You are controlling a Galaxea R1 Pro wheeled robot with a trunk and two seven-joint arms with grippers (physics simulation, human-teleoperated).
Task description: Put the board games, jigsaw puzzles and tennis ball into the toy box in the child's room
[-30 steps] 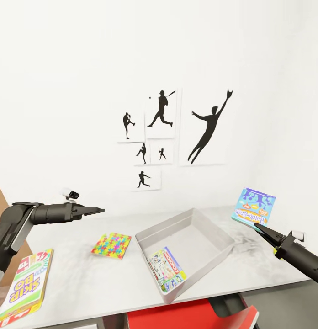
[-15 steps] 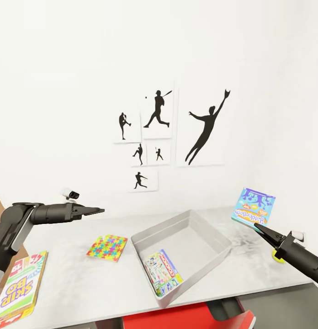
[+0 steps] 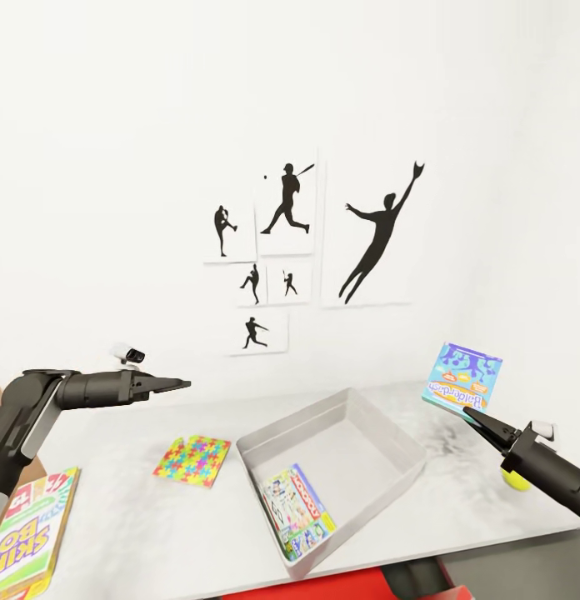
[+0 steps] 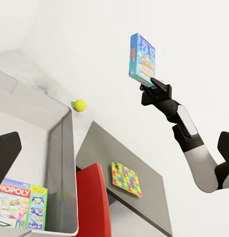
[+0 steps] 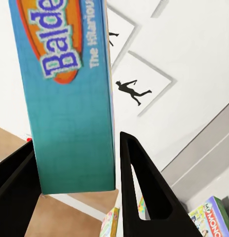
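My right gripper (image 3: pixel 471 411) (image 5: pixel 75 153) is shut on the lower edge of the small blue board game (image 3: pixel 462 377) (image 5: pixel 70 108), held upright in the air to the right of the toy box (image 3: pixel 407 442), above the table (image 3: pixel 115 500). The Monopoly board game (image 3: pixel 297 510) lies inside the toy box. A jigsaw puzzle (image 3: pixel 192 460) lies left of the box, and the Skip-Bo game (image 3: pixel 27 533) sits at the table's left front edge. The tennis ball (image 3: pixel 515 480) peeks out beside my right wrist. My left gripper (image 3: pixel 182 384) hovers open above the table's left part, holding nothing.
Black sports silhouette prints (image 3: pixel 307 242) hang on the white wall behind the table. A red chair (image 4: pixel 92 202) stands at the table's front edge. In the left wrist view another jigsaw puzzle (image 4: pixel 126 178) lies on a darker grey surface beyond the chair.
The whole picture has shifted, so the camera has moved. Both arms hold their poses and the blue game stays gripped. The tennis ball now shows beside my right wrist.
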